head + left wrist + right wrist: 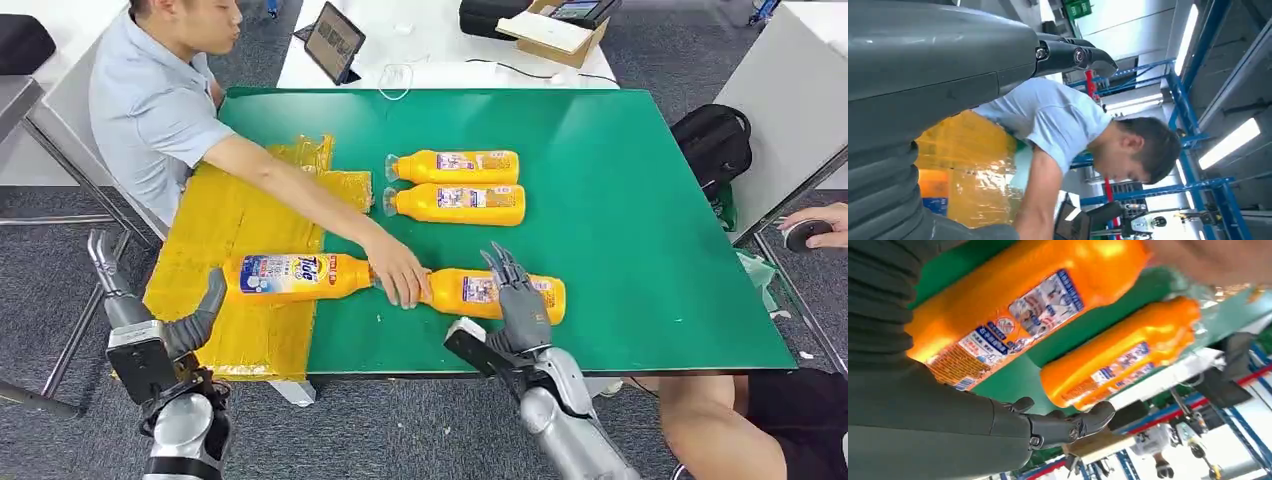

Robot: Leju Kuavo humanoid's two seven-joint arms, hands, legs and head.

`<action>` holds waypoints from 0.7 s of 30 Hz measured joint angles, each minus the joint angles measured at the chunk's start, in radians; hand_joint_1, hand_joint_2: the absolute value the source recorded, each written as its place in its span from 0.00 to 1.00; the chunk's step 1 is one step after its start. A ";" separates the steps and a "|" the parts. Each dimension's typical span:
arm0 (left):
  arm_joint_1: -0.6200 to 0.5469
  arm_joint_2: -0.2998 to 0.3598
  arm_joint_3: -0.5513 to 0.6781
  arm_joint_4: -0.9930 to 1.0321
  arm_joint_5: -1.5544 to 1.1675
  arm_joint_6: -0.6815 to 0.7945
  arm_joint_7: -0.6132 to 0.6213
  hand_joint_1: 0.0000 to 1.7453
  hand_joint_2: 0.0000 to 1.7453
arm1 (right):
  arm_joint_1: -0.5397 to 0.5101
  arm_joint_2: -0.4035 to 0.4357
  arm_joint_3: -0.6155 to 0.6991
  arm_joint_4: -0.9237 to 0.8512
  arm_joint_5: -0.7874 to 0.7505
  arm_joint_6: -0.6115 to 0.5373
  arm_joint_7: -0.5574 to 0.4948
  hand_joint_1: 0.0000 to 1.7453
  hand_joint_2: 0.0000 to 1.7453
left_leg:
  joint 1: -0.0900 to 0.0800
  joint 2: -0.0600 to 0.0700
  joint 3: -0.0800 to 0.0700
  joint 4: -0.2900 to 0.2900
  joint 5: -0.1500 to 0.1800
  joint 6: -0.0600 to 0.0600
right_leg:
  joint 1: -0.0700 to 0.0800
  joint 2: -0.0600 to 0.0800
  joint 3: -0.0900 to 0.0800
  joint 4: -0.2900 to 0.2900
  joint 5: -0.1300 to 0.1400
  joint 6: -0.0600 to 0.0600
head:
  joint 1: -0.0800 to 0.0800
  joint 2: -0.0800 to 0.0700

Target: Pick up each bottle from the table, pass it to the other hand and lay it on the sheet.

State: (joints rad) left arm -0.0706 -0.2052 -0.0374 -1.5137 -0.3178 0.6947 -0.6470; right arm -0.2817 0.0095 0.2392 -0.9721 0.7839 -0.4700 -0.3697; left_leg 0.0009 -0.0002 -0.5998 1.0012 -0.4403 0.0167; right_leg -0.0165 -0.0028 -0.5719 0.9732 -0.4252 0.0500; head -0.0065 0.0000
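An orange bottle (290, 277) with a blue label lies on the yellow sheet (225, 215) at the table's left. A second orange bottle (495, 293) (1013, 310) lies on the green table (620, 200) near the front edge. A person's hand (400, 280) covers its cap end. My right hand (520, 300) (948, 430) is over this bottle's body with its fingers (1073, 422) stretched out, not closed around it. Two more orange bottles (455, 167) (458, 203) lie side by side farther back. My left hand (165, 330) (923, 75) is off the sheet's near left corner, fingers apart and empty.
The person (160, 100) (1058, 115) sits at the table's left, arm reaching across the sheet. A tablet (333, 42) and a box (555, 35) are on the white table behind. A black bag (712, 140) sits at the right, and another person's knee (720, 420) is at the front right.
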 measured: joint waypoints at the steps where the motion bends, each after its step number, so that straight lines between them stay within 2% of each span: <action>1: 0.000 0.000 -0.006 -0.002 0.003 -0.002 0.002 0.00 1.00 | -0.012 0.000 -0.001 0.023 0.006 0.001 0.010 0.00 1.00 | 0.000 0.000 0.000 0.000 0.000 0.000 | 0.000 0.000 0.000 0.000 0.000 0.000 | 0.000 0.000; 4: 0.001 0.000 -0.015 -0.008 0.003 -0.011 0.007 0.00 1.00 | -0.033 0.000 -0.003 0.071 0.029 0.004 0.046 0.00 1.00 | 0.000 0.000 0.000 0.000 0.000 0.000 | 0.000 0.000 0.000 0.000 0.000 0.000 | 0.000 0.000; 8: 0.011 0.002 -0.032 -0.026 -0.008 -0.024 0.034 0.00 1.00 | -0.038 -0.006 -0.003 0.108 0.135 -0.033 0.141 0.00 1.00 | 0.000 0.000 -0.001 0.000 0.000 0.000 | 0.000 0.000 0.000 0.000 0.000 0.000 | 0.000 0.000; 13: 0.023 0.002 -0.042 -0.045 -0.010 -0.032 0.047 0.00 1.00 | -0.038 -0.014 -0.005 0.125 0.153 -0.034 0.161 0.00 1.00 | 0.000 0.000 -0.001 0.000 -0.001 0.000 | 0.000 0.000 -0.001 0.000 0.000 0.000 | 0.000 0.000; 21: 0.047 0.007 -0.063 -0.050 0.034 -0.174 0.153 0.00 1.00 | -0.023 -0.041 -0.025 0.117 0.275 -0.021 0.273 0.00 1.00 | 0.000 0.000 0.000 0.000 -0.001 0.000 | 0.000 0.000 0.000 0.000 0.000 0.000 | 0.000 0.000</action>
State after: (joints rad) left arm -0.0237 -0.1980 -0.1007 -1.5633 -0.2834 0.5207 -0.4944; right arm -0.3043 -0.0317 0.2140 -0.8553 1.0586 -0.4906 -0.0969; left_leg 0.0006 -0.0002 -0.6001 1.0013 -0.4410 0.0168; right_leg -0.0167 -0.0027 -0.5723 0.9729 -0.4254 0.0501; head -0.0069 0.0000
